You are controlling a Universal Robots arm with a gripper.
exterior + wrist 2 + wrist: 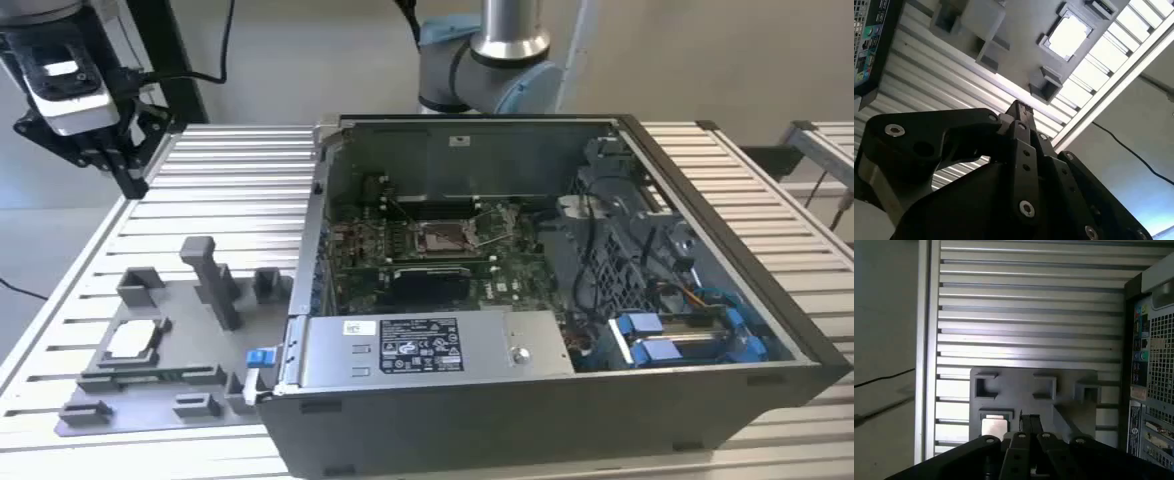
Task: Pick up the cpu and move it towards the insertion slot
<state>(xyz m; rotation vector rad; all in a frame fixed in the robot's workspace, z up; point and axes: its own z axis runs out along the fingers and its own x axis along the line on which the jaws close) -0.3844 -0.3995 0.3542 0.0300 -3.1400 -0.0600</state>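
- over at the exterior view's left, the gripper (131,178) is seen hanging high above the slatted table (227,190), well apart from everything on it.
- its jaws are closed together with nothing held between them, and this is borne out in both wrist views.
- just below, the cpu (134,340) is spotted lying flat with its silvery top up. it is seated in a shallow pocket of the grey fixture plate (187,350) and is not touched by the gripper.
- in the second wrist view the cpu (1068,35) is shown ringed by low grey walls, which seem to be broken by gaps along the sides.
- the chip is judged to be light, thin and stiff. its smooth metal top is likely to be slippery, and its underside is likely to be easily damaged.
- a hold is judged best on two opposite edges, where the pocket walls leave them reachable. the squeeze should be gentle and the chip kept level, with no pressure put on the flat faces.
- further right, the open computer case (534,420) is seen standing on the table just beside the fixture plate.
- inside it, the insertion slot (443,237) is made out on the green board, with its metal frame around a brownish centre. it is well apart from the cpu, and the case wall stands between the two.
- behind the case, the arm (505,60) is seen rising at the back.
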